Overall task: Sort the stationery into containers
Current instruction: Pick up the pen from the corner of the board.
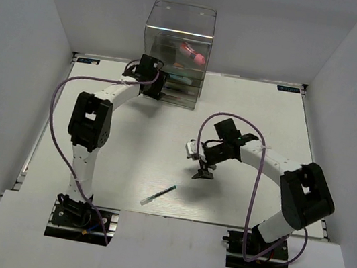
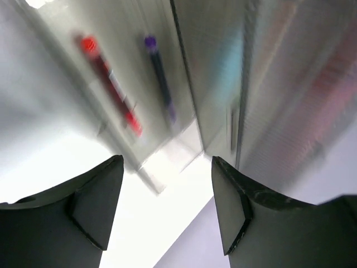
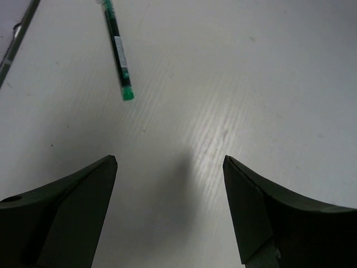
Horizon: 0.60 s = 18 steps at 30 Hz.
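Your next pick turns on the green pen (image 1: 158, 195), the only loose item you can see on the table (image 1: 269, 121). In the overhead view it lies at about 8 o'clock from your right end effector (image 1: 201, 175), near but not under it, with its long axis running from 8 o'clock to 2 o'clock. The right wrist view agrees: the pen (image 3: 118, 50) sits up at 11 o'clock from the gap of the end effector (image 3: 170, 162), lying nearly 12 to 6 with a slight lean. That end effector is spread wide and holds nothing, with only bare table between its fingers.

The right arm is plainly the nearer one. Your left end effector (image 1: 158, 80) is far off at 12 o'clock, up against the clear box (image 1: 181, 22). It too stands wide apart and empty (image 2: 167, 162), looking blurrily at a red pen (image 2: 109, 84) and a purple pen (image 2: 160, 78) inside a shelf. A pink tube (image 1: 194, 55) shows higher in the box.

My judgement: shift the right end effector toward 8 o'clock until the pen's middle sits between the fingers, and turn the wrist so they close across the shaft, not along it
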Each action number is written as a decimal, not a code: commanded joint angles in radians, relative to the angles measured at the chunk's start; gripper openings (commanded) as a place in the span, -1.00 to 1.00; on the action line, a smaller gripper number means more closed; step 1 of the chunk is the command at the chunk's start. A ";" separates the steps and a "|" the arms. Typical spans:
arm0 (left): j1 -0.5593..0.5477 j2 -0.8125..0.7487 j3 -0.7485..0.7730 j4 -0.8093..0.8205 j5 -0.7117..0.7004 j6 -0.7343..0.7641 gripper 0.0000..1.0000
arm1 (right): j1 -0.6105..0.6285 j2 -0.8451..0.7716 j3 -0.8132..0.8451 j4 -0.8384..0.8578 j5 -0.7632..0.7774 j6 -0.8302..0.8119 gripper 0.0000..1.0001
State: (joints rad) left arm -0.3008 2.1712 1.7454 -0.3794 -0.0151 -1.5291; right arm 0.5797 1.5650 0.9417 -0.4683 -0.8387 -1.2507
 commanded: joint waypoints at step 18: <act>0.003 -0.936 -0.989 0.117 -0.123 0.435 0.86 | 0.325 0.217 0.046 0.161 0.204 0.166 0.40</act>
State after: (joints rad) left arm -0.2993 1.3380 0.8021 -0.3138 -0.1349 -1.1511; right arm 0.8726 1.7611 0.9607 -0.3717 -0.6907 -1.1461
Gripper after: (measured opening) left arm 0.913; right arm 0.711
